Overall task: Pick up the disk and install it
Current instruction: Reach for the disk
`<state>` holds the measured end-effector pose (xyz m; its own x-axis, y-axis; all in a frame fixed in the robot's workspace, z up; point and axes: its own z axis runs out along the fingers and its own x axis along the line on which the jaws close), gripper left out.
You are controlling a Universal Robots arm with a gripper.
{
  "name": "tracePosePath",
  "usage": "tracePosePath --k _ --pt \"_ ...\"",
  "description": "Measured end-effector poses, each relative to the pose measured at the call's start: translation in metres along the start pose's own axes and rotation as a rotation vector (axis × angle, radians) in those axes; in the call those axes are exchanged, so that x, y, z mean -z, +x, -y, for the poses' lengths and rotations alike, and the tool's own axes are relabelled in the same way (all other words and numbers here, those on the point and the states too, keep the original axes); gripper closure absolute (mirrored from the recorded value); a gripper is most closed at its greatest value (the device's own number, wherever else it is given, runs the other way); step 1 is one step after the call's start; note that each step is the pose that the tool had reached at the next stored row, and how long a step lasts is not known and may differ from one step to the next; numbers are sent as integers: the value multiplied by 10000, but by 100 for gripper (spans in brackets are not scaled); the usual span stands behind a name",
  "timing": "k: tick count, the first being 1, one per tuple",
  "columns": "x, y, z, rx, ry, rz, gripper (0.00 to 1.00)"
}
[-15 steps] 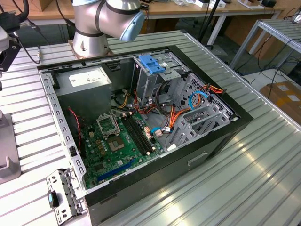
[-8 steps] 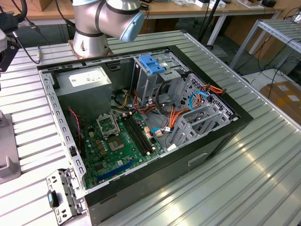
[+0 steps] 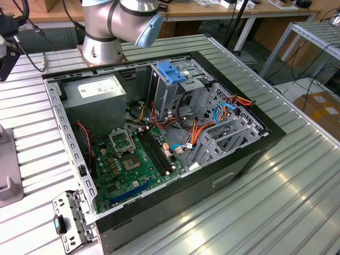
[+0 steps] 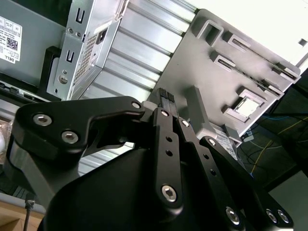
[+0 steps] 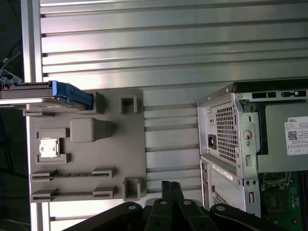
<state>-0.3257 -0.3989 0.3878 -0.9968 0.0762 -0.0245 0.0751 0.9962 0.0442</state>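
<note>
While black claw (image 5: 169,185) hangs fingers together, empty, blue-framed silver-grey metal disk (image 5: 38,91) stands on edge in grey plastic fixture plate (image 5: 130,144), far end from claw.

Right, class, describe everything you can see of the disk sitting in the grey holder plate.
In the first wrist view the disk is seen edge-on: a thin silver-grey metal slab with a bright blue plastic frame at one end. It seems to stand on its edge in a slot at one end of the grey holder plate, which lies on the ribbed metal table. The gripper is well apart from it.
</note>
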Motion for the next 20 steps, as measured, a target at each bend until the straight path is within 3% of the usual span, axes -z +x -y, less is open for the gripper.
tracePosePath --k 20 --pt "-11 70 -1 0 1 -1 90"
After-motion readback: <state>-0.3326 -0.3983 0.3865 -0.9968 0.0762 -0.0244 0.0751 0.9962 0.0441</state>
